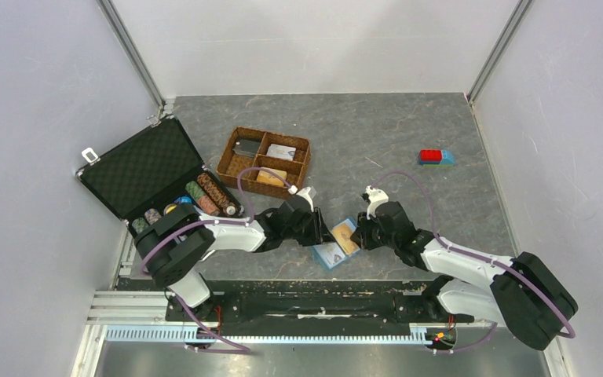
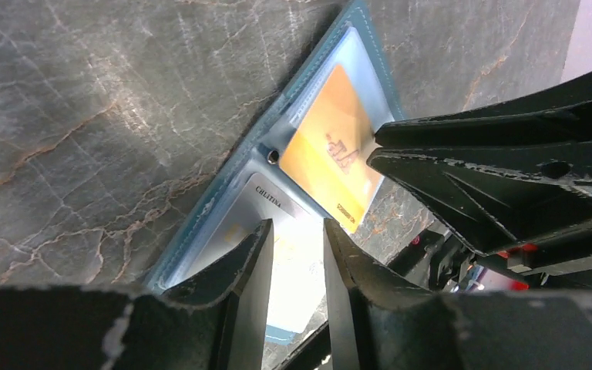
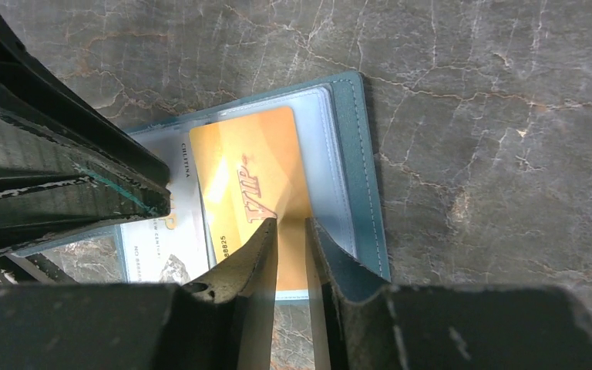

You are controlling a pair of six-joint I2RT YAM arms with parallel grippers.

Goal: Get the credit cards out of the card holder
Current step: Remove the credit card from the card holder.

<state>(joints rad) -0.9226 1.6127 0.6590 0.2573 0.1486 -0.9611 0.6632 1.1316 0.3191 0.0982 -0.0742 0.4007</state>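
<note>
**Teal card holder lay open between both arms**

Grey marbled desk [image 1: 408, 133] filled the overhead view. The card holder [image 1: 331, 250] lay spread open near its front edge, an orange card [image 1: 348, 238] on its right page. The left end effector [image 1: 318, 228] reached it from the left and the right end effector [image 1: 359, 234] from the right. Farther back stood a wicker tray [image 1: 228, 161], an open black case [image 1: 137, 169] with poker chips [image 1: 204, 196] along its front, and a red and blue block [image 1: 435, 157] well apart on the right.

From the left wrist, the left end effector [image 2: 297, 225] hung over a white card [image 2: 266, 202] in the card holder [image 2: 223, 185]. Its jaws stood a narrow gap apart, and I could not tell whether they clamped anything. The right end effector [image 2: 374, 148] touched the edge of the orange card [image 2: 327, 146].

From the right wrist, the right end effector [image 3: 289, 220] sat over the lower edge of the orange card [image 3: 247, 169], which lay partly out of its clear sleeve. The jaws were nearly together, and a real grip could not be told. The left end effector [image 3: 158, 196] met the white card [image 3: 154, 239] at the left page of the card holder [image 3: 354, 154].
</note>
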